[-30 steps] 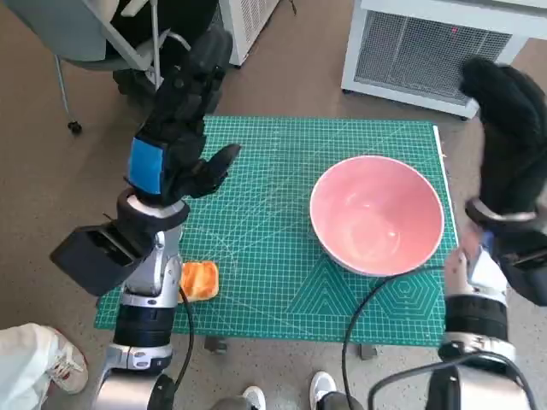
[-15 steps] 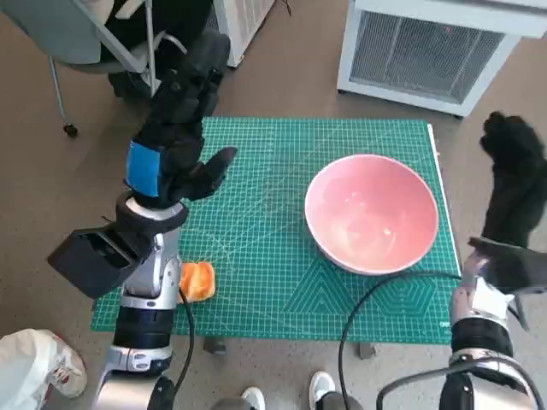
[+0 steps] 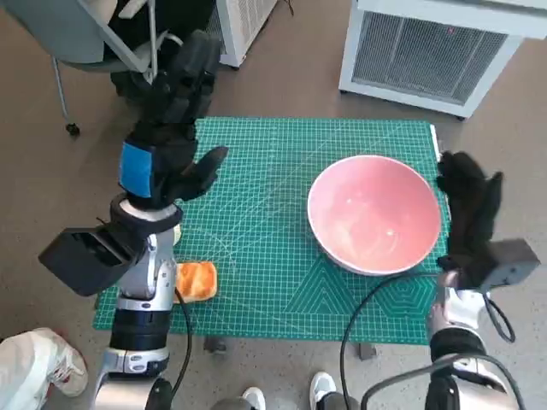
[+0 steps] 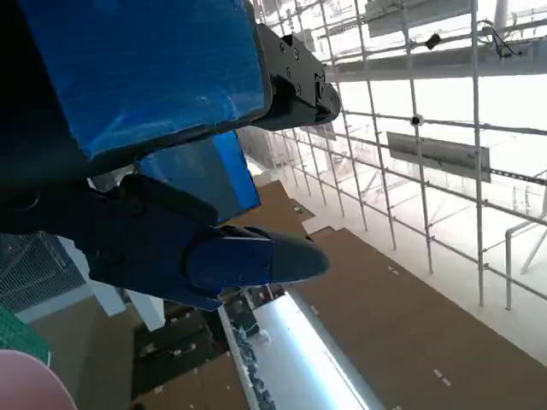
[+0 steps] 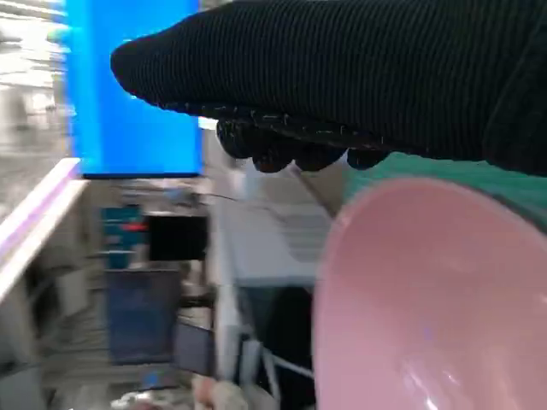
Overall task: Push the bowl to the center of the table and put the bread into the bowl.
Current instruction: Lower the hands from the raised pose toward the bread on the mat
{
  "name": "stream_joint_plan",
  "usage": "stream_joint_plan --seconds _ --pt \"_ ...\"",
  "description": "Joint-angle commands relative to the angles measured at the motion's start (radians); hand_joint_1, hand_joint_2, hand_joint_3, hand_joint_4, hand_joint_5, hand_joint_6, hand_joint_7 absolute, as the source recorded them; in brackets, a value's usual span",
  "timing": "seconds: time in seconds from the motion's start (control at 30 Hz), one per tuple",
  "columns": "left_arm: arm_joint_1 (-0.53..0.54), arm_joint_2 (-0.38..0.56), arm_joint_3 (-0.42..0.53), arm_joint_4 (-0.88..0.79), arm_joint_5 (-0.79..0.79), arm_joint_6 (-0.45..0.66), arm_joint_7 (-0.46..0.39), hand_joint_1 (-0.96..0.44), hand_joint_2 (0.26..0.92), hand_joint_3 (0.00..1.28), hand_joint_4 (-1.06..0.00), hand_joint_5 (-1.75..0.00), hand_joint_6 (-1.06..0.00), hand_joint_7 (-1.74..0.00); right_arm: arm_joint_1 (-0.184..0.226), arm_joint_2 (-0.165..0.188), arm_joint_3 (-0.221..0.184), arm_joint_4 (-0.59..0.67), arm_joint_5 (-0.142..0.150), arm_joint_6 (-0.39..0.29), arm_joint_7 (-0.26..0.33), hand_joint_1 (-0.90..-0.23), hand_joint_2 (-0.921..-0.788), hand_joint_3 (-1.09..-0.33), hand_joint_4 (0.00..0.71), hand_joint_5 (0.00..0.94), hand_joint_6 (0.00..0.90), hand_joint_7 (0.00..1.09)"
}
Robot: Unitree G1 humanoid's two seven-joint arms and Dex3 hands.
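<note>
The pink bowl (image 3: 374,212) stands empty on the right part of the green cutting mat (image 3: 273,154). My gloved right hand (image 3: 468,212) is low beside the bowl's right rim, fingers stretched out and holding nothing; whether it touches the rim I cannot tell. In the right wrist view the glove (image 5: 359,77) hangs just over the bowl (image 5: 427,299). The orange-brown bread (image 3: 197,280) lies near the mat's front left corner, partly behind my left forearm. My left hand (image 3: 167,128) is raised above the mat's left side, fingers spread and empty; its fingers (image 4: 214,256) hold nothing.
A white grilled unit (image 3: 427,51) stands behind the table on the right, a chair (image 3: 77,34) at the back left. A person's white shoe (image 3: 34,359) is at the front left, and more shoes (image 3: 325,389) are at the table's front edge. A black cable (image 3: 359,316) crosses the mat's front right.
My right hand has come down from high at the far right to the bowl's right rim. The left hand has hardly moved. The bowl and bread stay put.
</note>
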Motion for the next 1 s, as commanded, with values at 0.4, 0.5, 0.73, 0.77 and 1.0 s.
stream_joint_plan --seconds 0.4,0.5,0.73,0.77,1.0 --pt "0.034 0.023 0.006 -0.048 0.027 0.006 0.012 -0.63 0.921 0.27 -0.2 0.0 -0.36 0.0 -0.087 0.094 -0.065 0.048 0.053 0.163 0.02 -0.529 -0.921 -0.824 0.207 0.003 0.031 0.57" --pt "0.041 0.025 0.007 -0.059 0.034 0.01 0.021 -0.63 0.921 0.27 -0.2 0.0 -0.36 0.0 -0.107 0.109 -0.078 0.05 0.063 0.177 0.023 -0.525 -0.921 -0.816 0.211 0.005 0.037 0.57" --pt "0.057 0.029 0.011 -0.082 0.037 0.019 0.031 -0.64 0.921 0.27 -0.2 0.0 -0.36 0.0 -0.152 0.136 -0.088 0.053 0.063 0.191 0.017 -0.53 -0.921 -0.784 0.206 0.002 0.048 0.57" --pt "0.059 0.03 0.012 -0.086 0.037 0.021 0.031 -0.64 0.921 0.27 -0.2 0.0 -0.36 0.0 -0.16 0.141 -0.086 0.054 0.058 0.194 0.009 -0.53 -0.921 -0.784 0.205 0.001 0.049 0.57" --pt "0.073 0.038 0.018 -0.1 0.037 0.028 0.033 -0.64 0.921 0.27 -0.19 0.0 -0.36 0.0 -0.202 0.156 -0.07 0.062 0.03 0.225 -0.02 -0.538 -0.921 -0.797 0.174 0.001 0.062 0.5"
